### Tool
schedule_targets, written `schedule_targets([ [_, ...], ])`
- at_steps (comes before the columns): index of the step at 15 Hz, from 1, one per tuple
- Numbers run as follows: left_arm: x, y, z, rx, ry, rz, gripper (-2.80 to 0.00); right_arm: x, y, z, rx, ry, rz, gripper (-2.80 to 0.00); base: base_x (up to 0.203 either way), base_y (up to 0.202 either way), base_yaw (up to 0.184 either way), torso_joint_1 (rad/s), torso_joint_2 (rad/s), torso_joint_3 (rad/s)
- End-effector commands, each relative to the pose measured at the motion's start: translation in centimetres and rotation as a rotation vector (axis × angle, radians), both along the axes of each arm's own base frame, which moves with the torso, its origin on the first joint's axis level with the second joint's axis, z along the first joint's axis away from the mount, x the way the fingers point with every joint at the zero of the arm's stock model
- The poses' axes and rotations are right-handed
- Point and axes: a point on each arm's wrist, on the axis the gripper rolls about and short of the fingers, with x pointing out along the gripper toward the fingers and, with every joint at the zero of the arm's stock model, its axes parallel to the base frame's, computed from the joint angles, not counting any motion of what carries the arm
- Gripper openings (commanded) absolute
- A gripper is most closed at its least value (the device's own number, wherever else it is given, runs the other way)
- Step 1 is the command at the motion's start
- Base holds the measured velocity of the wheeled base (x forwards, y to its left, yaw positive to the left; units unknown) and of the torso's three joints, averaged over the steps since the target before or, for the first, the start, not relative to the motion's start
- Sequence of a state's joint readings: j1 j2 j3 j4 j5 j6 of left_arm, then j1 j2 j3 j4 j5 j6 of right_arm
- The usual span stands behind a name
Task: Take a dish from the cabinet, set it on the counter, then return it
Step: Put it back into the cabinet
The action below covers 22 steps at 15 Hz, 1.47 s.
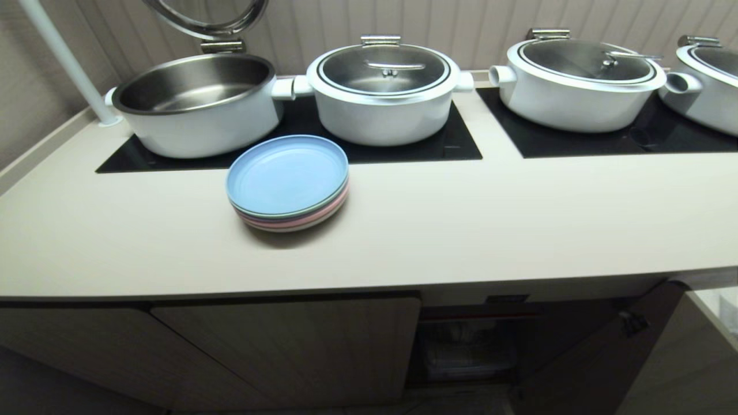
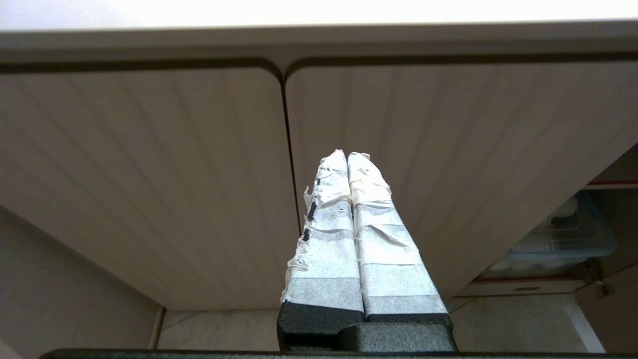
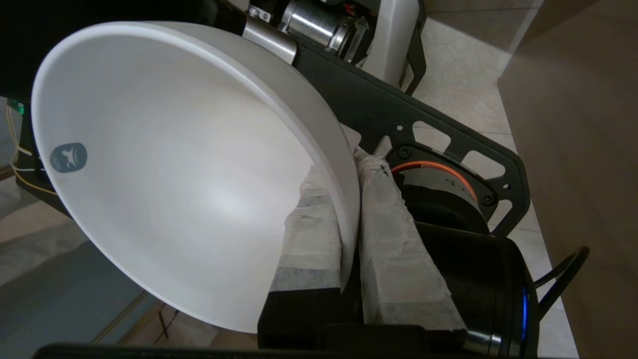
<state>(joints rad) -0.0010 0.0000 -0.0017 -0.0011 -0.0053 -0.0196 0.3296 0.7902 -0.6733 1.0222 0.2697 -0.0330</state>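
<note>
The right gripper (image 3: 344, 209) pinches the rim of the white bowl (image 3: 174, 169), low beside the open cabinet (image 1: 467, 346). Best lifted level, clearing the counter (image 1: 461, 230) front edge. The left gripper (image 2: 347, 159) hangs closed, empty.

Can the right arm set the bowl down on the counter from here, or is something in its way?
Probably yes. The right gripper pinches the bowl by its rim, and the counter has bare surface right of the stacked plates. The arm is still below the head view, though.
</note>
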Motion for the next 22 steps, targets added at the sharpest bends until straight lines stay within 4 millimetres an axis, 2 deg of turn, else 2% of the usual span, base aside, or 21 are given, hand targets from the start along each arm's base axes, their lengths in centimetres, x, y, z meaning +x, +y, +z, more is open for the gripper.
schedule_targets([
  [1, 0.00, 0.00, 0.00, 0.000, 0.000, 0.000, -2.80, -0.04, -0.01, -0.02, -0.001, 0.008, 0.002, -2.80, 0.000, 0.000, 0.000, -0.160, 0.37, 0.189],
  [22, 0.00, 0.00, 0.00, 0.000, 0.000, -0.001, -2.80, -0.07, -0.01, 0.07, 0.001, 0.004, 0.005, -2.80, 0.000, 0.000, 0.000, -0.221, 0.50, 0.276],
])
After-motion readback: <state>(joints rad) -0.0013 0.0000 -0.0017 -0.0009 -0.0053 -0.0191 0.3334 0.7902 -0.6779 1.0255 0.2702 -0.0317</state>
